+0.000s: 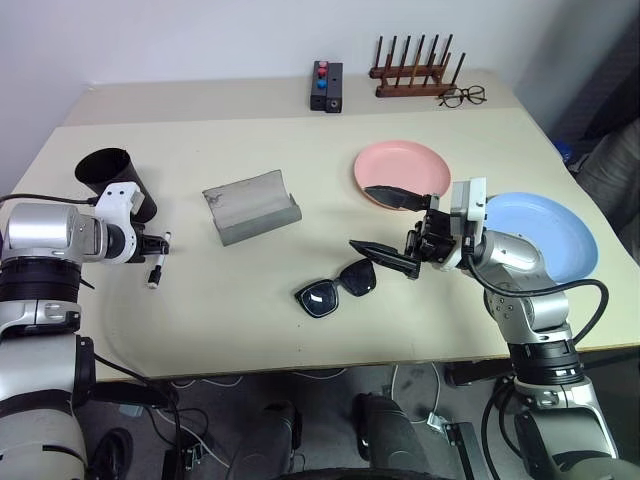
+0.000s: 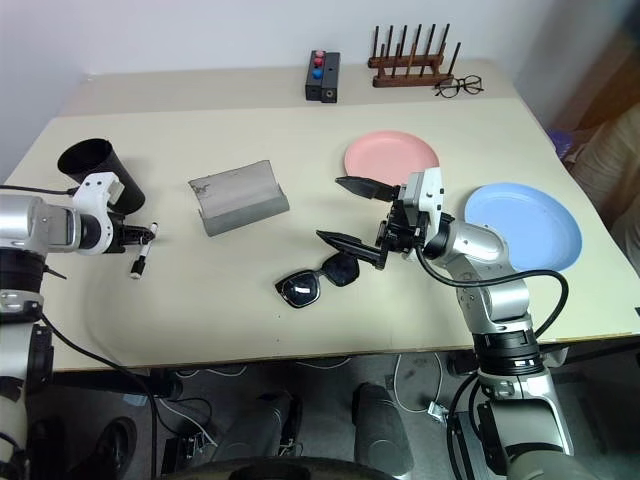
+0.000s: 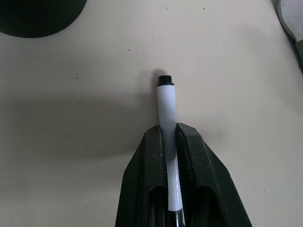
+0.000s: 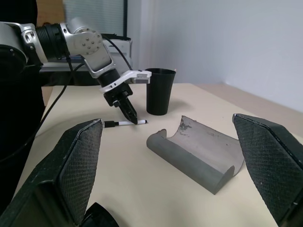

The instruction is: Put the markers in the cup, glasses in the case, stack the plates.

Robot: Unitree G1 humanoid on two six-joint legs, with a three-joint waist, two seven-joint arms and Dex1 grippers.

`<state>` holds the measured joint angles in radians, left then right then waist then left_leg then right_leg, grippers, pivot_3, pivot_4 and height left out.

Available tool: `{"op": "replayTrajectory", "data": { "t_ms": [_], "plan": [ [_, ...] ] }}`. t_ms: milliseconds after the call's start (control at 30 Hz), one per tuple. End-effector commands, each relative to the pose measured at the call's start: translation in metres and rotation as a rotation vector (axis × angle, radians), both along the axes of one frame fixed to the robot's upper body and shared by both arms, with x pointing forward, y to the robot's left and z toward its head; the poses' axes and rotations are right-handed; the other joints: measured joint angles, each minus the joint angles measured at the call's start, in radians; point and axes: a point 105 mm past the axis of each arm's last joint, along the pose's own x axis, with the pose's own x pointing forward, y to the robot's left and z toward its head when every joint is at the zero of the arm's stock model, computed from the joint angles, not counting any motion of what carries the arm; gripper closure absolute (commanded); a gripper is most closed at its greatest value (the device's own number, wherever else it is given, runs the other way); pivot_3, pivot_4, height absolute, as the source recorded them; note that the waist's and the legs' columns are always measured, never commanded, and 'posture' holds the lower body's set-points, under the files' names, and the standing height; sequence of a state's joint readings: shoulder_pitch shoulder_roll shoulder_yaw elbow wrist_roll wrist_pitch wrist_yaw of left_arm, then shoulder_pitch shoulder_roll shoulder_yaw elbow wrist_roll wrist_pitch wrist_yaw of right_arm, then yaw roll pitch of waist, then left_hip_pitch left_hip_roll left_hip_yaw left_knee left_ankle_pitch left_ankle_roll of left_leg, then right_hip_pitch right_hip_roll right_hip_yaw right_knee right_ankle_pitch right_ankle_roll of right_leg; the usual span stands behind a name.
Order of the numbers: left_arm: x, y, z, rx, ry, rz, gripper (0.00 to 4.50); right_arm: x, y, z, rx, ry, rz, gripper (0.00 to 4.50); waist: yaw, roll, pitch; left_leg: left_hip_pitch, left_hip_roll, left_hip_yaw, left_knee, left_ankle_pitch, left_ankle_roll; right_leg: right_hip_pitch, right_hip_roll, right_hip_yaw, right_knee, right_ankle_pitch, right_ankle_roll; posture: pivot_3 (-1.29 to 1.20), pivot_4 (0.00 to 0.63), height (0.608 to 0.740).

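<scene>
At nine o'clock on the table [image 1: 480,130], the left gripper [image 1: 160,243] was clamped on one marker [image 3: 167,113], its white barrel pinched between the two black fingers [image 3: 142,175], black tip poking out just above the surface; the left wrist view showed this pinch close up, while the right wrist view showed the marker lying nearly level at the fingertips, just in front of the upright cup [image 4: 159,91]; one cup, at ten o'clock. At the centre lay one grey case [image 1: 251,205], lid open, and at six o'clock one pair of black sunglasses [image 1: 338,286], apart from the case. The right gripper [image 1: 392,225] hung at four o'clock, jaws spread wide and empty, well above the table, to the right of the sunglasses. Two plates: the pink plate [image 1: 402,168] at two o'clock, the blue plate [image 1: 545,230] at three, side by side, not stacked.
</scene>
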<state>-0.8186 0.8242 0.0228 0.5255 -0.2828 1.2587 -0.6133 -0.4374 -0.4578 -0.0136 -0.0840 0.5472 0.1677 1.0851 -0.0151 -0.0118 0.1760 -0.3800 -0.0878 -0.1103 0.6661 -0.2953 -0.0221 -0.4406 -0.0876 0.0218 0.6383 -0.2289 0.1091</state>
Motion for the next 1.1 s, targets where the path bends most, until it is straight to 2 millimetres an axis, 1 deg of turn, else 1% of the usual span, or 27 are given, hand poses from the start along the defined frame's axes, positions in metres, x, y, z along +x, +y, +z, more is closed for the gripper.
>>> {"op": "replayTrajectory", "data": {
  "t_ms": [33, 167, 200, 400, 467, 533, 700, 800, 833, 867, 900, 933, 1033, 1100],
  "plan": [
    [-0.004, 0.003, 0.003, 0.010, 0.006, -0.004, 4.40, -0.005, 0.000, 0.011, -0.005, -0.061, 0.002, 0.00, 0.000, 0.000, 0.000, 0.000, 0.000, 0.000, 0.000, 0.000, 0.000, 0.000, 0.000, 0.000, 0.000, 0.000, 0.000, 0.00, 0.150, 0.740],
    [-0.004, 0.004, 0.003, 0.008, 0.002, 0.002, 4.40, -0.004, 0.001, 0.012, -0.006, -0.065, 0.000, 0.00, 0.000, 0.000, 0.000, 0.000, 0.000, 0.000, 0.000, 0.000, 0.000, 0.000, 0.000, 0.000, 0.000, 0.000, 0.000, 0.00, 0.150, 0.740],
    [-0.005, 0.005, 0.003, 0.009, 0.001, 0.005, 4.46, -0.004, 0.001, 0.012, -0.008, -0.067, 0.000, 0.00, 0.000, 0.000, 0.000, 0.000, 0.000, 0.000, 0.000, 0.000, 0.000, 0.000, 0.000, 0.000, 0.000, 0.000, 0.000, 0.00, 0.150, 0.740],
    [-0.013, 0.006, 0.003, 0.019, 0.025, -0.013, 4.46, -0.004, 0.000, 0.011, -0.015, -0.069, 0.001, 0.00, -0.003, 0.000, 0.000, 0.000, 0.000, 0.000, 0.000, 0.000, 0.000, 0.000, 0.000, 0.000, 0.000, 0.000, 0.000, 0.00, 0.150, 0.740],
    [-0.014, 0.004, 0.006, 0.033, 0.010, -0.038, 4.46, -0.004, 0.001, 0.010, -0.016, -0.067, -0.001, 0.00, -0.003, 0.000, 0.000, 0.000, 0.000, 0.000, 0.000, 0.000, 0.000, 0.000, 0.000, 0.000, 0.000, 0.000, 0.000, 0.00, 0.150, 0.740],
    [-0.014, -0.001, 0.012, 0.045, -0.006, -0.073, 4.46, -0.004, 0.001, 0.009, -0.017, -0.065, -0.002, 0.00, -0.002, 0.000, 0.000, 0.000, 0.000, 0.000, 0.000, 0.000, 0.000, 0.000, 0.000, 0.000, 0.000, 0.000, 0.000, 0.00, 0.150, 0.740],
    [-0.003, -0.017, 0.042, 0.089, -0.142, -0.179, 4.46, -0.003, 0.001, 0.008, -0.018, -0.066, -0.007, 0.00, 0.002, 0.000, 0.000, 0.000, 0.000, 0.000, 0.000, 0.000, 0.000, 0.000, 0.000, 0.000, 0.000, 0.000, 0.000, 0.00, 0.150, 0.740],
    [0.006, -0.023, 0.057, 0.151, -0.242, -0.243, 4.46, -0.002, 0.001, 0.008, -0.015, -0.066, -0.008, 0.00, 0.001, 0.000, 0.000, 0.000, 0.000, 0.000, 0.000, 0.000, 0.000, 0.000, 0.000, 0.000, 0.000, 0.000, 0.000, 0.00, 0.150, 0.740],
    [0.008, -0.026, 0.062, 0.146, -0.272, -0.252, 4.46, -0.002, 0.001, 0.009, -0.014, -0.065, -0.008, 0.00, 0.002, 0.000, 0.000, 0.000, 0.000, 0.000, 0.000, 0.000, 0.000, 0.000, 0.000, 0.000, 0.000, 0.000, 0.000, 0.00, 0.150, 0.740],
    [0.012, -0.028, 0.068, 0.143, -0.315, -0.266, 4.46, -0.001, 0.001, 0.009, -0.013, -0.066, -0.008, 0.00, 0.002, 0.000, 0.000, 0.000, 0.000, 0.000, 0.000, 0.000, 0.000, 0.000, 0.000, 0.000, 0.000, 0.000, 0.000, 0.00, 0.150, 0.740],
    [0.017, -0.035, 0.076, 0.120, -0.394, -0.306, 4.46, 0.000, 0.001, 0.010, -0.010, -0.069, -0.012, 0.00, 0.002, 0.000, 0.000, 0.000, 0.000, 0.000, 0.000, 0.000, 0.000, 0.000, 0.000, 0.000, 0.000, 0.000, 0.000, 0.00, 0.150, 0.740],
    [0.019, -0.039, 0.082, 0.074, -0.435, -0.320, 4.46, 0.001, 0.001, 0.011, -0.004, -0.074, -0.020, 0.00, 0.002, 0.000, 0.000, 0.000, 0.000, 0.000, 0.000, 0.000, 0.000, 0.000, 0.000, 0.000, 0.000, 0.000, 0.000, 0.00, 0.150, 0.740],
    [0.029, -0.039, 0.100, 0.069, -0.571, -0.314, 4.46, 0.010, -0.003, 0.019, 0.041, -0.089, -0.071, 0.00, 0.002, 0.000, 0.000, 0.000, 0.000, 0.000, 0.000, 0.000, -0.001, 0.000, 0.000, 0.000, 0.000, 0.000, 0.000, 0.00, 0.150, 0.740],
    [0.034, -0.040, 0.117, 0.075, -0.714, -0.337, 4.46, 0.014, -0.005, 0.025, 0.069, -0.098, -0.089, 0.00, 0.000, 0.000, 0.000, 0.000, 0.000, 0.000, 0.000, 0.000, -0.001, 0.000, 0.000, 0.000, 0.000, 0.000, 0.000, 0.00, 0.150, 0.740]
  ]
}}
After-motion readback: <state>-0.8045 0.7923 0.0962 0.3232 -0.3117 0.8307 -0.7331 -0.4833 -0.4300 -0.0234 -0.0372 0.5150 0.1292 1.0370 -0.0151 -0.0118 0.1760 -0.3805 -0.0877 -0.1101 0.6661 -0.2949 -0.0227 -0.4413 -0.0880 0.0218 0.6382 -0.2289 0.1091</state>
